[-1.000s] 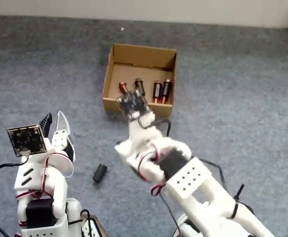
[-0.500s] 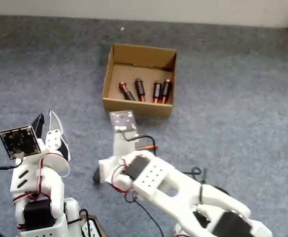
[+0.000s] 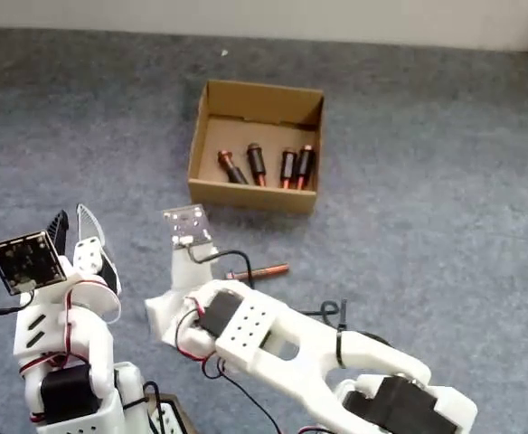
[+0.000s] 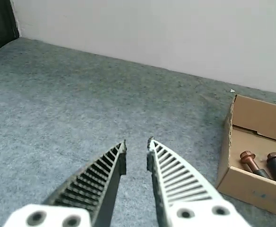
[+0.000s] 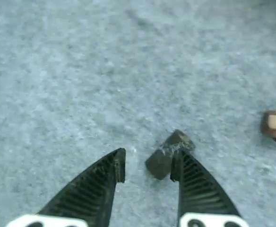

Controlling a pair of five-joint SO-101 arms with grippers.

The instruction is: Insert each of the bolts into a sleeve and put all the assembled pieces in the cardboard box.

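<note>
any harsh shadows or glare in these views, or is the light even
High view: soft, even light, no glare on the cardboard box; its inside looks darker than its rim. Left wrist view: the wall is evenly lit. Right wrist view: the sleeve throws only a faint shadow on the carpet.

The carpet [image 3: 427, 181] is grey cloth with a short, rough, matt pile. The box [image 3: 250, 196] is plain brown cardboard, matt, with raw cut edges. The loose bolt [image 3: 262, 269] looks like copper-toned metal with a dull sheen, as do the bolts in the box [image 3: 226, 161]. The sleeve [image 5: 168, 153] is dark and matt, scuffed pale around its middle. The arm shells [image 3: 273, 334] are smooth white plastic. The left gripper [image 4: 137, 144] has one black and one white ribbed finger, and the right gripper [image 5: 147, 161] has black ribbed ones.
</note>
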